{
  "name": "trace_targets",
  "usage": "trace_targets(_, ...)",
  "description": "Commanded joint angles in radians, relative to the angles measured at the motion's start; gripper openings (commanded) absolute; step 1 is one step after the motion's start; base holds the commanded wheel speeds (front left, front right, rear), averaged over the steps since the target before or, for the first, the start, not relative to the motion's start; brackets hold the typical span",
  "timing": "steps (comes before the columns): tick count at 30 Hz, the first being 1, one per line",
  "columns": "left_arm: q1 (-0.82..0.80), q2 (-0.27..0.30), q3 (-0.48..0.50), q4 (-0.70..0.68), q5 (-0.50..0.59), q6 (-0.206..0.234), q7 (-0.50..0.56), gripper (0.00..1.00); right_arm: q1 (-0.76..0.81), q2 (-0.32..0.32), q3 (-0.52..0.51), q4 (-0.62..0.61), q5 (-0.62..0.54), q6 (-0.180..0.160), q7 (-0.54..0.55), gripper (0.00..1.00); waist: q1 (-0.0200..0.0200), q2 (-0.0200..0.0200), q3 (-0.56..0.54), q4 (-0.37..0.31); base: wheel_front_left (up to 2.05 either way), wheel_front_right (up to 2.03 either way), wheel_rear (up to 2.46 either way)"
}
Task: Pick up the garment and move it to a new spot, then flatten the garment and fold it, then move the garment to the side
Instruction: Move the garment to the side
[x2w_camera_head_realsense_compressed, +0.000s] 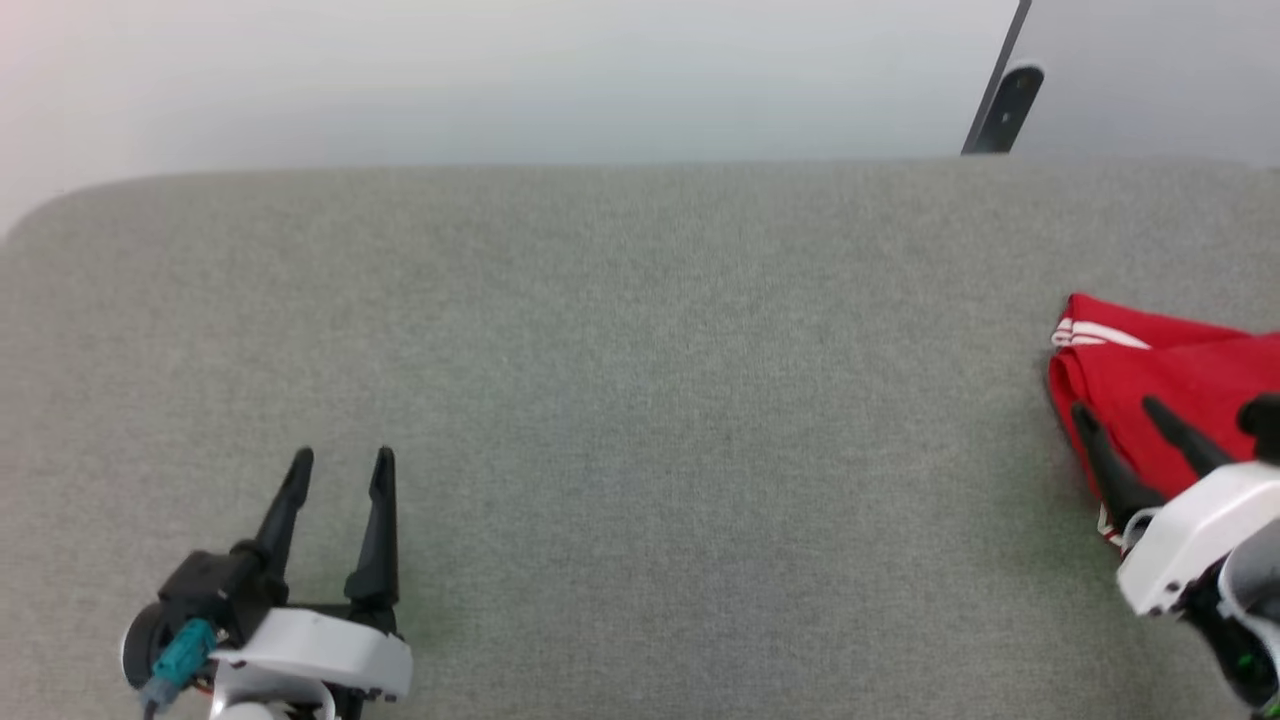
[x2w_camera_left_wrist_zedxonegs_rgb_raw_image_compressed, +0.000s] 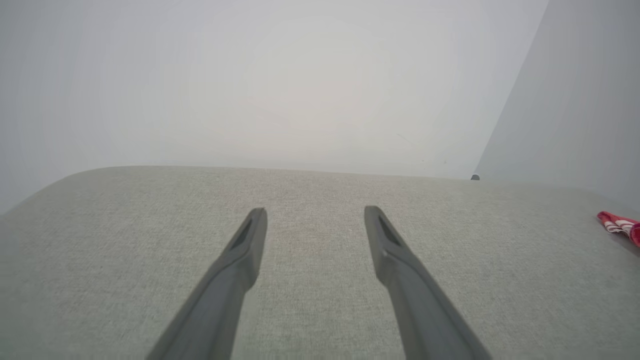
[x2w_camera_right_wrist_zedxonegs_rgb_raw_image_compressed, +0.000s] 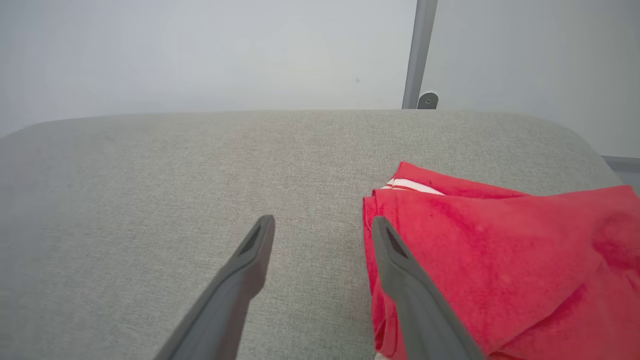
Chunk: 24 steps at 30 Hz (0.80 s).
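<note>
Two pairs of fingers are seen spread wide, and nothing is gripped by either. The garment (x2w_camera_head_realsense_compressed: 1190, 350) is found folded into a compact red bundle at the far right of the grey tabletop (x2w_camera_head_realsense_compressed: 640, 330), with its striped trim lying beyond the fingertips. This placement is judged to fit the last step, in which the folded piece is set aside. The right fingers (x2w_camera_right_wrist_zedxonegs_rgb_raw_image_compressed: 400, 272) are held well above the bundle's left edge: one finger is seen across the red cloth and the other over bare tabletop just beside it, so the folded edge lies between them. The cloth is not touched, and none of it is pinched. The wide stance is judged to suit a letting-go as well as a fresh grasp. The left fingers (x2w_camera_head_realsense_compressed: 378, 530) are held over bare tabletop, well apart from the garment, which is seen far off to their right, presumably so that the working side is left free.
</note>
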Motion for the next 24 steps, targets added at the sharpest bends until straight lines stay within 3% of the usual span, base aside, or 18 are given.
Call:
trace_targets(1, 0.012, 0.0, 0.001, 0.003, -0.007, 0.003, -0.001, 1.0, 0.023, 0.008, -0.003, -0.007, -0.007, -0.001, -0.004, 1.0, -0.0001, 0.0, -0.032, 0.008, 0.0, 0.0, 0.0)
trace_targets(13, 0.101, -0.006, -0.014, 0.019, -0.02, 0.011, 0.016, 1.0, 0.214, 0.145, -0.088, -0.122, -0.075, -0.001, -0.065, 1.0, -0.0001, 0.0, -0.116, 0.012, 0.0, 0.0, 0.0)
trace_targets(24, 0.196, -0.018, -0.026, -0.02, -0.03, 0.028, 0.02, 1.0, 0.334, 0.207, -0.149, -0.247, -0.113, -0.001, -0.039, 1.0, -0.0001, 0.0, -0.145, 0.02, 0.0, 0.0, 0.0)
